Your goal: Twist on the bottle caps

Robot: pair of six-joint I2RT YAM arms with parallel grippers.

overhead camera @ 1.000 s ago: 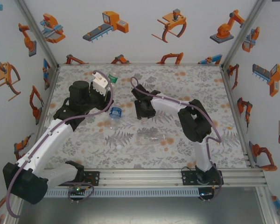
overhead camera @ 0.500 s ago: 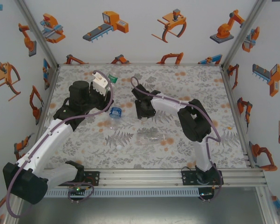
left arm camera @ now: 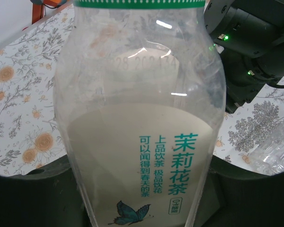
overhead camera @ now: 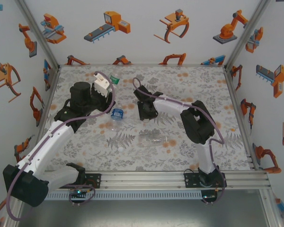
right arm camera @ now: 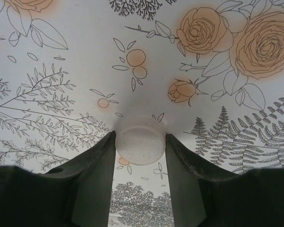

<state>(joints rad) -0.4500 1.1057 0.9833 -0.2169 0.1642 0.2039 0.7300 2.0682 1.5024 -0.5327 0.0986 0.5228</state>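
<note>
White cap (right arm camera: 141, 143) flat on flowered mat (right arm camera: 61, 56), pinched between jaws of right gripper (right arm camera: 141, 137), both fingers touching its sides. Green-white labelled bottle (left arm camera: 142, 118) clamped in left gripper (left arm camera: 142, 189), jaws closed on its body, toward mat's far left. Blue-labelled bottle (overhead camera: 117, 113) and clear bottle (overhead camera: 154, 138) on mat between arms.
</note>
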